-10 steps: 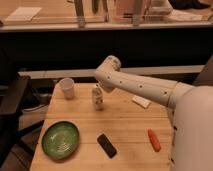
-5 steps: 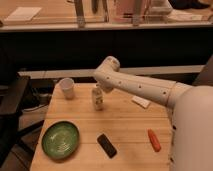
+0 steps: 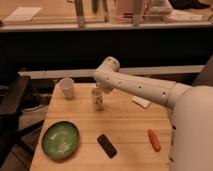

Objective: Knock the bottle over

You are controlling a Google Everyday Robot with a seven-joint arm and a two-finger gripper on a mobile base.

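Observation:
The bottle (image 3: 97,99) is small, pale and whitish with a darker label band. It stands upright on the wooden table (image 3: 125,125), right of the white paper cup (image 3: 67,88). My white arm reaches in from the right and bends down over the bottle. The gripper (image 3: 99,90) is at the bottle's top, right behind its neck, mostly hidden by the arm's wrist.
A green plate (image 3: 60,139) lies at the table's front left. A black flat object (image 3: 106,145) lies at the front middle, an orange carrot-like object (image 3: 154,140) at the front right, a white flat object (image 3: 141,102) just in front of the arm. A dark chair (image 3: 12,107) stands at the left.

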